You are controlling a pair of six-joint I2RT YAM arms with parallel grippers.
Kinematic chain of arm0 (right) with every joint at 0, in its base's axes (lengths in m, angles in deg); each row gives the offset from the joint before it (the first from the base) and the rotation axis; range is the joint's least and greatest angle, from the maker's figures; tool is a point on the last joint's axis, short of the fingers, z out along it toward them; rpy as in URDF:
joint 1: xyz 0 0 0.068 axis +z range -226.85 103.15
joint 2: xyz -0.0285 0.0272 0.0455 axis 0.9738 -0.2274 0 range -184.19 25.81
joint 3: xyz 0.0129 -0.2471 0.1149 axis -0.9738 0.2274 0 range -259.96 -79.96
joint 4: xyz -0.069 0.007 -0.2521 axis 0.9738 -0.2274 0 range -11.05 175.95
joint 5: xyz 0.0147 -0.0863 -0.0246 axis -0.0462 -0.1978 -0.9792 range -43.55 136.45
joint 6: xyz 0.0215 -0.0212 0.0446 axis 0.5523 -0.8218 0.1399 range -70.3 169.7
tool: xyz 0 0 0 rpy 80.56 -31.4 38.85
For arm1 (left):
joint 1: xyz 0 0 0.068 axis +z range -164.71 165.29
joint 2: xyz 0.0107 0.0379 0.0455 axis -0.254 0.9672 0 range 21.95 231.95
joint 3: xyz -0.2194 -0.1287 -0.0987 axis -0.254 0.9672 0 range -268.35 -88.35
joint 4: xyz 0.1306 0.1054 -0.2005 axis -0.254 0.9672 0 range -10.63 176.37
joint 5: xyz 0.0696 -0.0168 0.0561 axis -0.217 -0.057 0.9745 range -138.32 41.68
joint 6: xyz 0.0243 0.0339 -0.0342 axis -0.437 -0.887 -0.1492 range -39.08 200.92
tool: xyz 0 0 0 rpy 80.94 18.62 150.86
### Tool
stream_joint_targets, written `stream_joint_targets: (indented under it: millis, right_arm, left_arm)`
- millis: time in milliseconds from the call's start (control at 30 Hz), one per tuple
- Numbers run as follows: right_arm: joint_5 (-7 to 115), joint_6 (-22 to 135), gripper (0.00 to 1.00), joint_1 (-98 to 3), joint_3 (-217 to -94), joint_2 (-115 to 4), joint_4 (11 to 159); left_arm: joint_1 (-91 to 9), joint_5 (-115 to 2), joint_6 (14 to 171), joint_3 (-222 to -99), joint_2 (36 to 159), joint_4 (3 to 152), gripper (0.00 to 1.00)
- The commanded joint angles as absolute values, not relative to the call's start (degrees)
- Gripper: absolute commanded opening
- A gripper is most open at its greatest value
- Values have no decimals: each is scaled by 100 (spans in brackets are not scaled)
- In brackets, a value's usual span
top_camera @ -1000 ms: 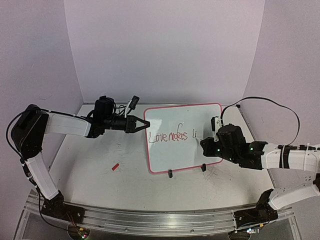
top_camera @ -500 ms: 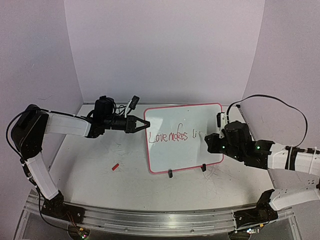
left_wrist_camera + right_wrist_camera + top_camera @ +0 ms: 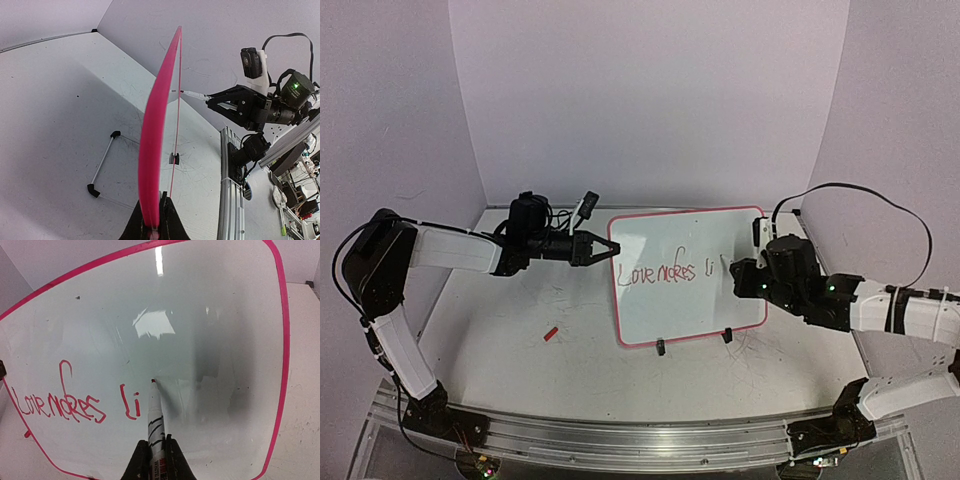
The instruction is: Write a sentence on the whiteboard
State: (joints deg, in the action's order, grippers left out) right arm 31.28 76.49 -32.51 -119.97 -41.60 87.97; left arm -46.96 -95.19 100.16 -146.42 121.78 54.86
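The whiteboard [image 3: 695, 300], white with a pink-red rim, stands tilted on black feet at the table's middle. My left gripper [image 3: 610, 249] is shut on its left rim; the left wrist view shows that rim [image 3: 155, 150] edge-on between my jaws. Red script on the board reads "Love makes li" [image 3: 670, 272], also in the right wrist view [image 3: 75, 407]. My right gripper [image 3: 738, 278] is shut on a white marker [image 3: 156, 417]. Its red tip sits at the board just right of "li"; I cannot tell whether it touches.
A small red cap [image 3: 551, 334] lies on the table left of the board. A wire stand with black ends [image 3: 102, 165] shows behind the board. Purple walls enclose the back and sides. A metal rail [image 3: 620, 430] runs along the near edge.
My right gripper has risen and moved a little right with the marker, from "li" to just right of it. The left arm and board have not moved.
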Motion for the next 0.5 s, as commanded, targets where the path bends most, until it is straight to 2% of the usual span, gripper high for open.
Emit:
stream_joint_targets:
  millis: [0,467]
  right_arm:
    - [2986,7531,0,-3303,-12253,-4253,9017]
    - [3144,7401,0,-3304,-12289,-4475,8913]
  left_arm:
    - [-4706,-8981,9560,-14722,12266,5933,0]
    - [-4708,-8998,9525,-14716,12280,5934,0]
